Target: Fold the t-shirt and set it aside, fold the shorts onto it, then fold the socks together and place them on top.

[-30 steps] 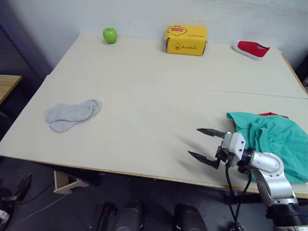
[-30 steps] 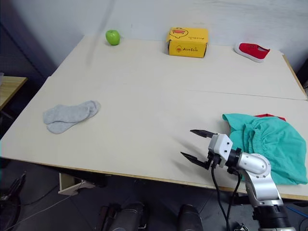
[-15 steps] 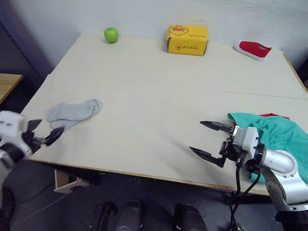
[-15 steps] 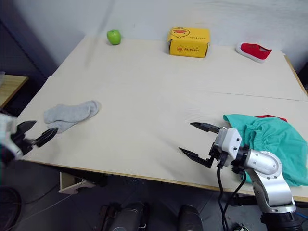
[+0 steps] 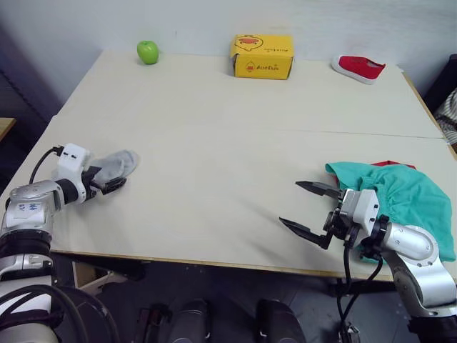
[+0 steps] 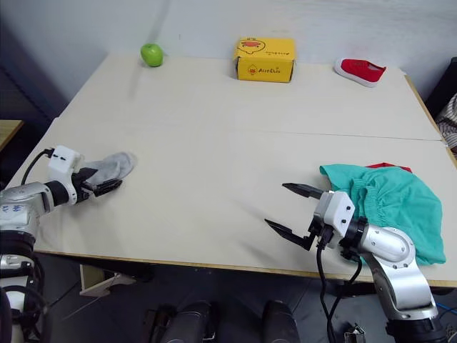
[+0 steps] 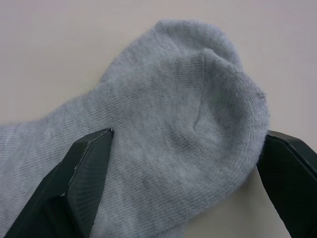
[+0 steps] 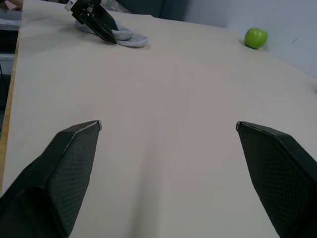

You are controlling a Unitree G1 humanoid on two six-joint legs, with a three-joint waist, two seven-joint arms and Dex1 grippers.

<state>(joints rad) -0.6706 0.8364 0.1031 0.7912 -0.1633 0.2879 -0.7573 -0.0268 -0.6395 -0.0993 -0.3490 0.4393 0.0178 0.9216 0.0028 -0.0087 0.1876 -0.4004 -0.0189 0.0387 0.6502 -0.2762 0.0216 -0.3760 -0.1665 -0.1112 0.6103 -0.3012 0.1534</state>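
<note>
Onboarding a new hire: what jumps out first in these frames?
The left gripper, open around the grey socks at the table's left edge. Next, the teal shorts heaped over a red t-shirt at the right, beside the open right gripper.

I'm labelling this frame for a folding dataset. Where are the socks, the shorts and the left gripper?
socks (image 7: 168, 148), left wrist view, middle of the grey knit.
shorts (image 5: 407, 196), left eye view, teal fabric below the waistband.
left gripper (image 6: 107, 184), right eye view, between its fingertips.

The t-shirt (image 5: 390, 164) lies almost wholly hidden under the shorts (image 5: 400, 196) at right; the socks (image 7: 148, 144) run off the wrist view's lower left edge.
</note>
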